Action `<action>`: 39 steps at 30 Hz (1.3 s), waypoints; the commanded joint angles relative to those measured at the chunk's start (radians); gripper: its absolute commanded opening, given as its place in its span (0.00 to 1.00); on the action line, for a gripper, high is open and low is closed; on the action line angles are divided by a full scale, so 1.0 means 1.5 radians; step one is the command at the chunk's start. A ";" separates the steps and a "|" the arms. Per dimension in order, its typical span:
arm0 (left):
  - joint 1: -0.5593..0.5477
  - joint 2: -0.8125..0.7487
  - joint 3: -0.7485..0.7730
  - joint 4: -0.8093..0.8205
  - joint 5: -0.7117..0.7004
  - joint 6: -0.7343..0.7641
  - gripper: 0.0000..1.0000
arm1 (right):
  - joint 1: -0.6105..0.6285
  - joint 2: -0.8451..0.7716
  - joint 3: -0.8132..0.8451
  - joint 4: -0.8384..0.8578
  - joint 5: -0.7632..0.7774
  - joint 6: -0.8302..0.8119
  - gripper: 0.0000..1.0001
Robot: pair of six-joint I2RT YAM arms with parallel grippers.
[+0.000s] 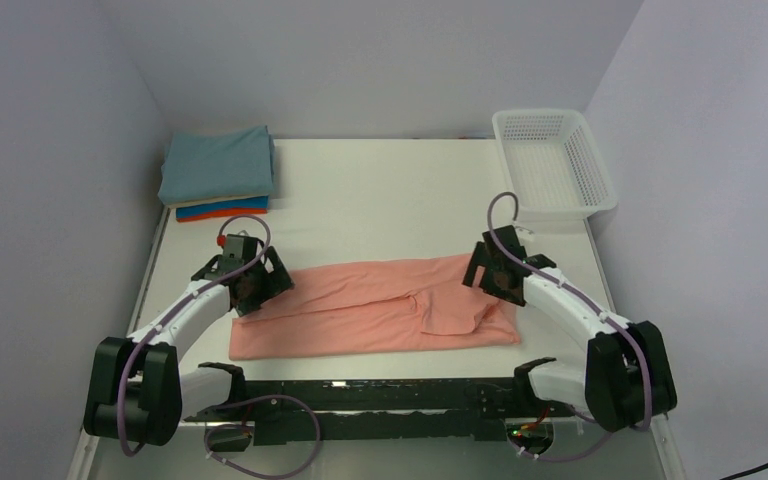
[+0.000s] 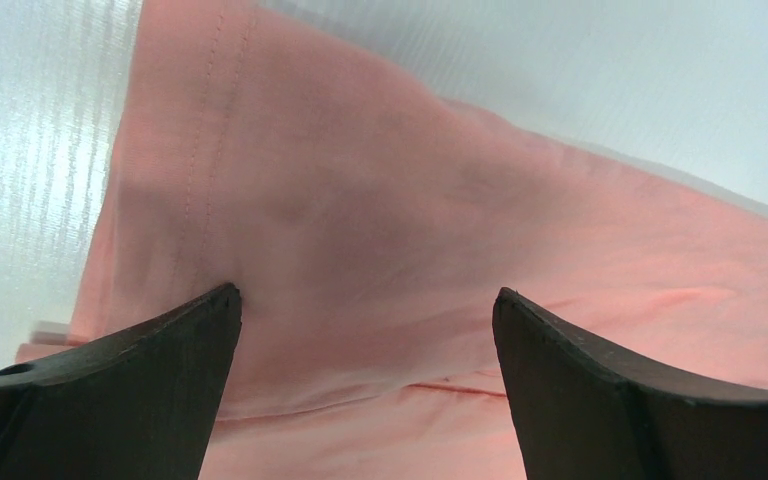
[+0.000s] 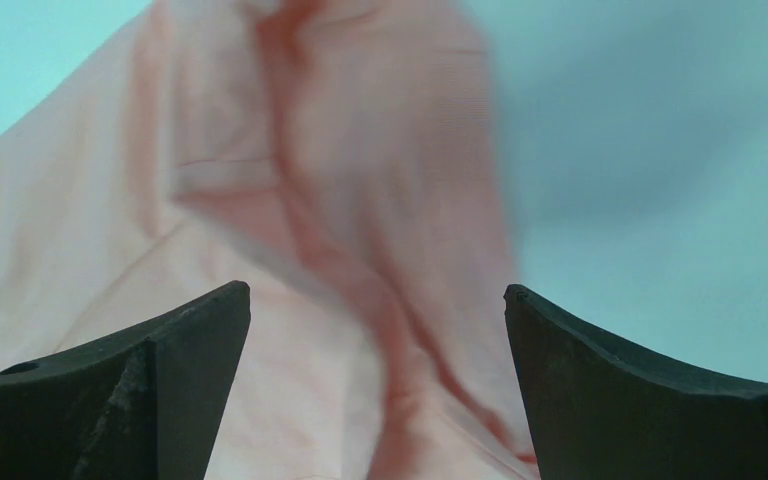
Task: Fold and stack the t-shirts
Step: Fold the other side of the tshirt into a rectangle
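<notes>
- Top view: the pink shirt point(image 1: 375, 308) lies flat across the table's point(image 1: 380, 190) near middle. The left gripper point(image 1: 250, 285) is over its left end and the right gripper point(image 1: 495, 272) over its right end, their tips hidden from above.
- The stack point(image 1: 218, 170) sits far left, lower shirts showing only as edges. The basket point(image 1: 552, 165) is far right, with bare table between.
- Left wrist: fingers point(image 2: 110, 400) spread wide, gripping nothing. Stitched hem below, table at the left.
- Right wrist: blurry. Fingers point(image 3: 640, 400) apart and empty, rumpled cloth below, bare table on the right.
</notes>
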 commanded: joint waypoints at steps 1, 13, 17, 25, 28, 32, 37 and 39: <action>0.011 -0.001 -0.010 -0.014 -0.033 0.004 0.99 | -0.026 -0.084 0.001 -0.109 0.163 0.069 1.00; 0.017 0.005 -0.010 -0.005 -0.019 0.004 0.99 | -0.027 -0.103 0.028 0.032 -0.039 -0.127 1.00; 0.018 0.008 -0.008 -0.005 -0.021 0.004 1.00 | -0.001 -0.024 0.058 0.067 -0.007 -0.149 1.00; 0.030 0.002 -0.015 -0.010 -0.035 0.003 0.99 | -0.044 0.123 0.105 0.031 0.146 -0.052 1.00; 0.041 -0.003 -0.020 -0.012 -0.032 0.005 0.99 | -0.117 0.115 0.085 0.047 0.139 -0.023 1.00; 0.046 -0.009 -0.023 -0.017 -0.035 0.004 0.99 | -0.191 0.078 0.064 0.067 0.077 -0.019 1.00; 0.049 -0.020 -0.023 -0.020 -0.024 0.008 1.00 | -0.232 0.014 0.047 0.099 -0.063 -0.075 1.00; 0.049 -0.029 -0.024 -0.016 -0.014 0.009 1.00 | -0.227 -0.027 0.033 0.120 -0.172 -0.104 1.00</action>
